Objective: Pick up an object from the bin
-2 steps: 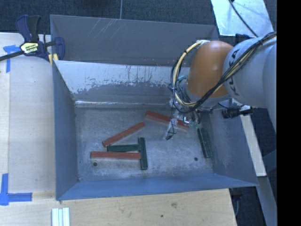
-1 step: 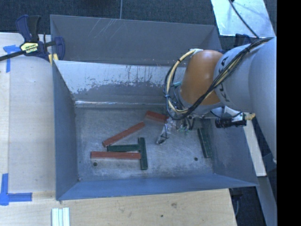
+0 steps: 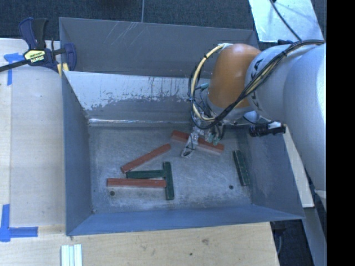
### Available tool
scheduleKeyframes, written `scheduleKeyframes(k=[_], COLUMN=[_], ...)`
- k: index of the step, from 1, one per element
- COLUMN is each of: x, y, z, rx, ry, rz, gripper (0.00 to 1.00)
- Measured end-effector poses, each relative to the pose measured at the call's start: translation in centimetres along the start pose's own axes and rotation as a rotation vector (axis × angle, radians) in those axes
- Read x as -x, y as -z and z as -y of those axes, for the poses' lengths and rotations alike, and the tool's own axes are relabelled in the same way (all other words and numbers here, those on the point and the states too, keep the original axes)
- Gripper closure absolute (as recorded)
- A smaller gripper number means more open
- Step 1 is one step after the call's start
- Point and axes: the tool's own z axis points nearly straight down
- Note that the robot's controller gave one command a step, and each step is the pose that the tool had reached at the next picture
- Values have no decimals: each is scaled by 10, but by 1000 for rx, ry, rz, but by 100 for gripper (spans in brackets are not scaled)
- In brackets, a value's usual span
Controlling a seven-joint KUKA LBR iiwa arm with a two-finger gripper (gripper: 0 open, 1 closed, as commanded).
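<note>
My gripper [image 3: 190,146] reaches down at the back middle of the bin, its fingertips at a short reddish-brown bar [image 3: 208,144] that lies across the floor there. Whether a fingertip touches the bar I cannot tell. A reddish-brown stick [image 3: 146,157] lies slanted just left of the gripper. A dark green stick [image 3: 241,167] lies to the right, near the bin's right wall.
Toward the front left lie another reddish-brown stick [image 3: 136,183] and two dark green sticks [image 3: 145,174] [image 3: 168,180], forming a T. The arm with its orange cover and cables hangs over the bin's back right.
</note>
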Motion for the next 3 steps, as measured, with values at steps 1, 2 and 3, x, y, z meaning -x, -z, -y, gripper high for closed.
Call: scheduleKeyframes(k=[1, 2, 3], x=[1, 3, 5], y=[2, 77, 126], z=[-1, -1, 0], rx=[4, 6, 6], ry=[2, 5, 8], rz=[10, 15, 14], gripper=[100, 100, 100])
